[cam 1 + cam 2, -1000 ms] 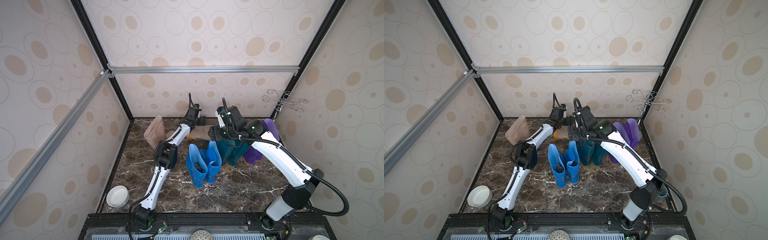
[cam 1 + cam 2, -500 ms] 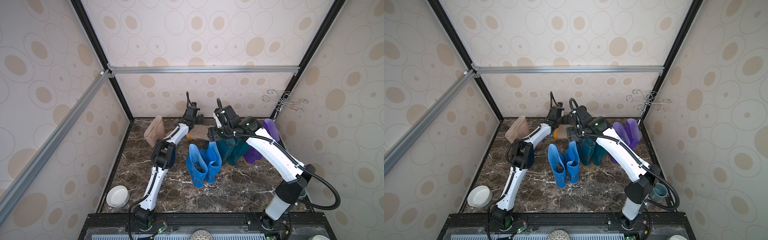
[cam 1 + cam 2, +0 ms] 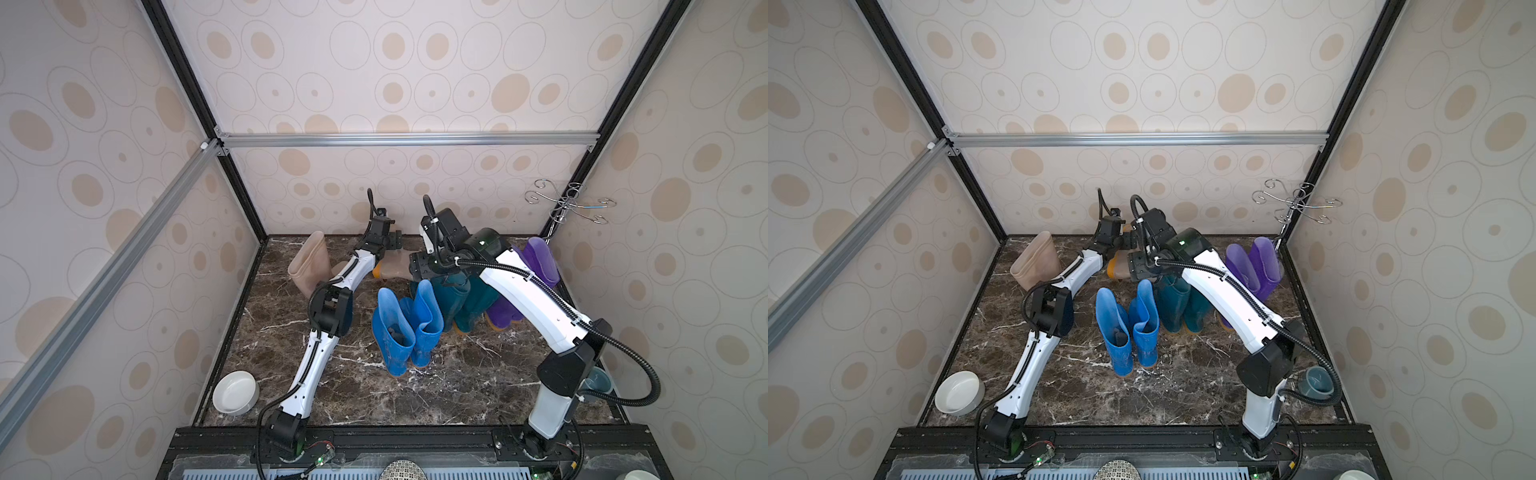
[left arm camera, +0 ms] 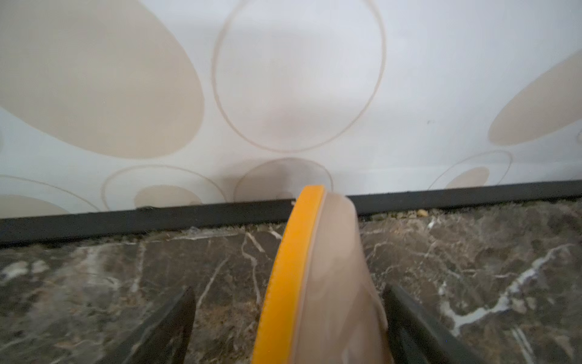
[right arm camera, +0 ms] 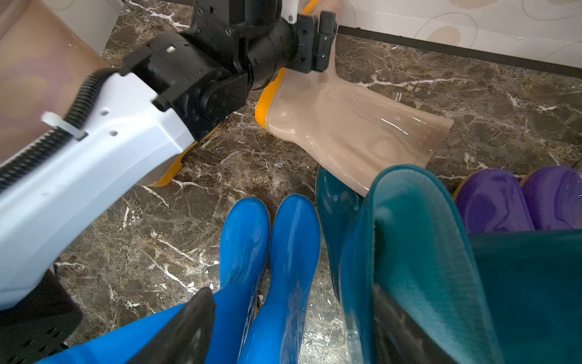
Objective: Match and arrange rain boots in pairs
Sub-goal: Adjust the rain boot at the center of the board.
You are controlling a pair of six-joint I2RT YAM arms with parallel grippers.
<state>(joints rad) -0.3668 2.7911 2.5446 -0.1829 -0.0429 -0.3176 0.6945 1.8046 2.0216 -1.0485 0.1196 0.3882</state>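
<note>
Near the back wall (image 4: 283, 94), left gripper (image 4: 288, 288) gapes wide around lying beige boot (image 4: 333, 283); shiny, it could pop out when squeezed.

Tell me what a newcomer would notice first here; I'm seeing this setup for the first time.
The bright blue boots stand paired in the middle, with the dark teal pair and the purple pair lined up to their right. At the back one beige boot lies on its side, its foot inside the open left gripper, while the other beige boot stands off to the left.
</note>
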